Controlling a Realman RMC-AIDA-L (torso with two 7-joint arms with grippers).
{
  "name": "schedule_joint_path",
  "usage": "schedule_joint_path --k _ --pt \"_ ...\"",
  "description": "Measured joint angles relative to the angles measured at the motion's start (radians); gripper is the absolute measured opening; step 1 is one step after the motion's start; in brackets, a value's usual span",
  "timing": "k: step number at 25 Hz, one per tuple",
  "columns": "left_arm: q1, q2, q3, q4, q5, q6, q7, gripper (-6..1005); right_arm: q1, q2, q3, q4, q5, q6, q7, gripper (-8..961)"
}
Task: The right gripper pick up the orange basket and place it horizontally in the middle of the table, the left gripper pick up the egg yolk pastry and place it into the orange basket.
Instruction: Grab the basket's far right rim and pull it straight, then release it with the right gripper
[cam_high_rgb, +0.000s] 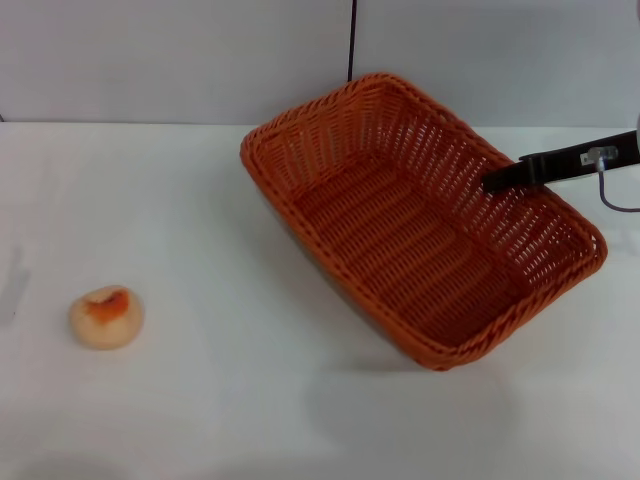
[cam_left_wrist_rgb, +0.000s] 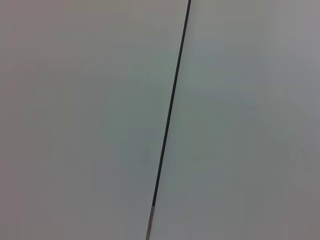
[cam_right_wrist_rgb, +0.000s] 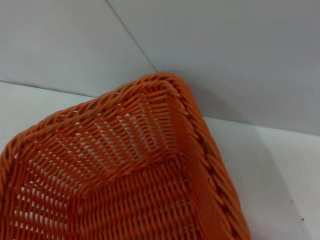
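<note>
Your right end effector (cam_high_rgb: 492, 183), gripper closing, meets the orange basket (cam_high_rgb: 400, 240) at its right rim; egg yolk pastry (cam_high_rgb: 106, 316) sits far left on the tabletop (cam_high_rgb: 200, 400); only the left wrist view shows a bare wall (cam_left_wrist_rgb: 75, 120).

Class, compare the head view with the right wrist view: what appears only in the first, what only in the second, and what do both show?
Only the head view shows the egg yolk pastry lying apart on the left of the table, the right hand at the basket's right rim, and the whole basket, skewed. Only the right wrist view shows one basket corner close up, its open weave clear. Both show the orange basket, the white table and the grey wall behind.
</note>
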Motion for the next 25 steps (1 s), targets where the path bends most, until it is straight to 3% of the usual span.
schedule_joint_path --k 5,7,12,13,17,21,22,23,24,25 --pt "0.008 0.001 0.005 -0.008 0.0 0.006 0.0 755 0.007 0.001 -0.003 -0.004 0.0 -0.026 -0.059 161" --pt "0.01 0.002 0.005 -0.01 0.0 0.008 0.0 753 0.009 0.003 -0.024 -0.025 0.0 -0.055 -0.091 164" --pt "0.014 0.004 0.005 -0.004 0.0 0.014 0.006 750 -0.035 0.034 -0.138 -0.187 0.004 -0.123 -0.156 170" --pt "0.015 0.004 0.005 -0.003 0.0 0.011 0.007 750 -0.063 0.046 -0.193 -0.268 0.018 -0.151 -0.206 172" --pt "0.016 0.003 0.006 -0.003 0.0 0.009 0.008 747 -0.1 0.049 -0.241 -0.36 0.064 -0.185 -0.29 177" --pt "0.019 0.002 0.008 -0.003 0.0 0.008 0.009 745 -0.148 0.032 -0.238 -0.452 0.155 -0.228 -0.475 182" --pt "0.019 0.002 0.008 -0.003 0.0 0.008 0.009 744 -0.154 0.014 -0.235 -0.459 0.186 -0.253 -0.53 184" --pt "0.019 0.002 0.008 -0.003 0.0 0.008 0.009 744 -0.154 0.014 -0.235 -0.459 0.186 -0.253 -0.53 185" --pt "0.022 0.001 0.01 -0.003 0.0 0.012 0.01 743 -0.155 -0.007 -0.234 -0.459 0.214 -0.291 -0.578 186" --pt "0.023 0.001 0.01 -0.002 0.0 0.013 0.011 742 -0.155 -0.007 -0.234 -0.459 0.214 -0.291 -0.578 188"
